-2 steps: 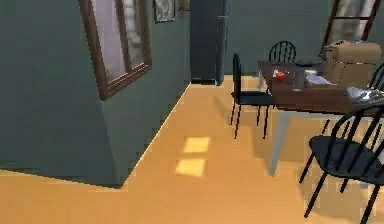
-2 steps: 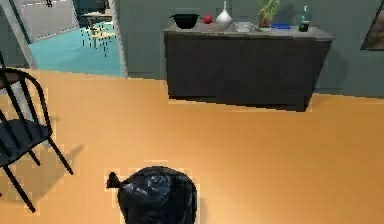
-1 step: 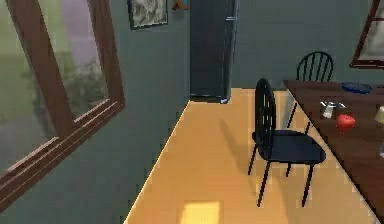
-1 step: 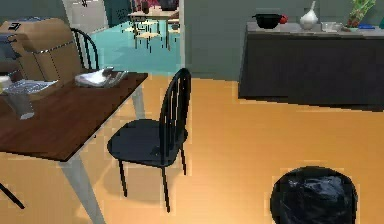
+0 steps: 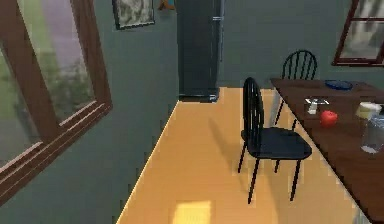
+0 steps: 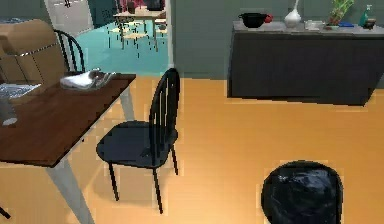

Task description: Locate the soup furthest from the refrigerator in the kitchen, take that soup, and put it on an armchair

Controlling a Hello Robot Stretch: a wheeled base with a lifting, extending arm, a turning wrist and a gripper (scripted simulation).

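Orange floor and grey-green walls surround a dark wooden dining surface (image 5: 345, 145) at the forward view's right. On it a pale upright cylinder (image 5: 372, 133) stands nearest the camera; whether it is the soup cannot be told. Just beyond it are a cream cup (image 5: 368, 109), a small red thing (image 5: 328, 117), a white item (image 5: 318, 101) and, farthest back, a blue plate (image 5: 338, 85). A black spindle-back chair (image 5: 268, 140) stands beside the surface and a second chair (image 5: 298, 67) at its far end. A tall dark refrigerator (image 5: 200, 50) stands against the back wall, well apart from the surface. In the arm side view, a dark counter (image 6: 305, 62) carries a black bowl (image 6: 256, 19), a white vase (image 6: 293, 15) and a potted plant (image 6: 342, 11), and a black rubbish bag (image 6: 302, 195) sits on the floor. How the fingers stand cannot be told.
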